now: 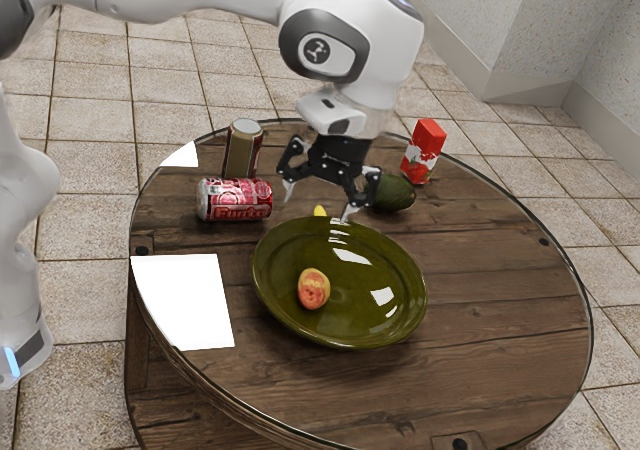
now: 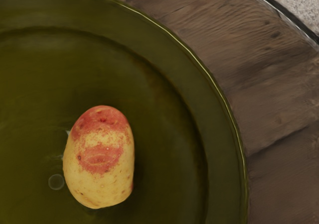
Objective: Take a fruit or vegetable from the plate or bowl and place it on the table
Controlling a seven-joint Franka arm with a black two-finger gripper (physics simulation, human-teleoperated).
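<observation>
Hand (image 1: 317, 207), one: black, fingers wide apart, at the upper centre of the exterior view. Potato (image 1: 313, 289), one: red and yellow, lying in the green plate (image 1: 390, 320), left of the plate's middle in the exterior view; lower left of centre in the wrist view. Counter (image 1: 500, 320): round, wooden. Upper left: upright can (image 1: 242, 150); red can (image 1: 235, 200), on its side. Upper right: avocado (image 1: 392, 193); red carton (image 1: 424, 151).
</observation>
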